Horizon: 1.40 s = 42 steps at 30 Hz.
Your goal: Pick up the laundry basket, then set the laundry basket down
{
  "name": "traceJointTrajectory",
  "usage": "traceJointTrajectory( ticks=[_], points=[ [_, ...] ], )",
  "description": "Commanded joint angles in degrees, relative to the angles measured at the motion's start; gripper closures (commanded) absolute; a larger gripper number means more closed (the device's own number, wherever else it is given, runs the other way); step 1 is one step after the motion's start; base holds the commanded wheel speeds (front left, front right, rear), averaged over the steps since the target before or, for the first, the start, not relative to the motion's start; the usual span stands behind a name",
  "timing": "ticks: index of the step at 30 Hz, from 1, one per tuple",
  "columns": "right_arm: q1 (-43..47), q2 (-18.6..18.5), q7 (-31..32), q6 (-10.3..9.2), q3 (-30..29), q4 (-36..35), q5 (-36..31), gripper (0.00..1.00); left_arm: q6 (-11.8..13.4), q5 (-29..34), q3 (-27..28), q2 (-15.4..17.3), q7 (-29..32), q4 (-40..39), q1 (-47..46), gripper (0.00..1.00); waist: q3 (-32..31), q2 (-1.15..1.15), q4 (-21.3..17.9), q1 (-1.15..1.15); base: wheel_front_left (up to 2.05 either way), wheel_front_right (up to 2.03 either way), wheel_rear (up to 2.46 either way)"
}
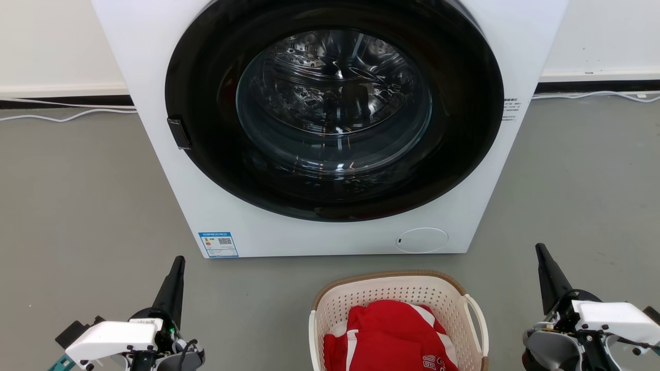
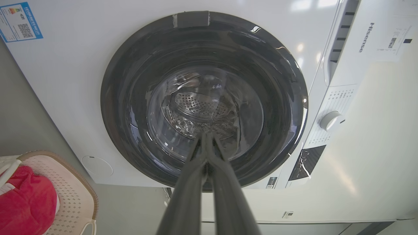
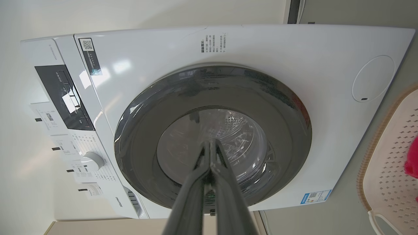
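Laundry basket [image 1: 388, 274]: stands on the floor [image 1: 77, 206] just in front of the washing machine [image 1: 154, 62], right of its centre, with a red garment [image 1: 392, 330] inside. Its near end is cut off in the head view.
Left gripper [image 1: 178, 262]: fingers pressed together, nothing held, pointing at the machine.
Right gripper [image 1: 540, 251]: likewise closed and empty.
Bearing: the basket lies between the two grippers, inward of and behind both fingertips; the right gripper is nearer.
Long axis: cannot be judged. The loop handles [image 1: 477, 314] face left and right, one toward each arm.
Step in hand: pickup not yet begun; jaws need opening first.
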Motion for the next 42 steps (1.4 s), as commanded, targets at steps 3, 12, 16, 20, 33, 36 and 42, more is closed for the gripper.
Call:
traceJointTrajectory(
  ticks=[3, 12, 16, 20, 33, 36, 42],
  points=[
    [-0.61, -0.1, 0.43, 0.42, 1.01, -1.69, 0.39, 1.0, -0.58, -0.36, 1.71, 0.78, 0.34, -1.64, -1.59, 1.0, 0.0, 0.0, 0.0, 0.0, 0.0, 0.0, 0.0],
    [-0.61, -0.1, 0.43, 0.42, 1.01, -1.69, 0.39, 1.0, -0.58, -0.36, 1.71, 0.78, 0.34, -1.64, -1.59, 1.0, 0.0, 0.0, 0.0, 0.0, 0.0, 0.0, 0.0],
    [-0.61, -0.1, 0.43, 0.42, 1.01, -1.69, 0.39, 1.0, -0.58, -0.36, 1.71, 0.78, 0.34, -1.64, -1.59, 1.0, 0.0, 0.0, 0.0, 0.0, 0.0, 0.0, 0.0],
    [-0.61, -0.1, 0.43, 0.42, 1.01, -1.69, 0.39, 1.0, -0.58, -0.36, 1.71, 0.78, 0.34, -1.64, -1.59, 1.0, 0.0, 0.0, 0.0, 0.0, 0.0, 0.0, 0.0],
    [-0.61, -0.1, 0.43, 0.42, 1.01, -1.69, 0.39, 1.0, -0.58, -0.36, 1.71, 0.78, 0.34, -1.64, -1.59, 1.0, 0.0, 0.0, 0.0, 0.0, 0.0, 0.0, 0.0],
    [-0.61, -0.1, 0.43, 0.42, 1.01, -1.69, 0.39, 1.0, -0.58, -0.36, 1.71, 0.78, 0.34, -1.64, -1.59, 1.0, 0.0, 0.0, 0.0, 0.0, 0.0, 0.0, 0.0],
    [-0.61, -0.1, 0.43, 0.42, 1.01, -1.69, 0.39, 1.0, -0.58, -0.36, 1.71, 0.78, 0.34, -1.64, -1.59, 1.0, 0.0, 0.0, 0.0, 0.0, 0.0, 0.0, 0.0]
  ],
)
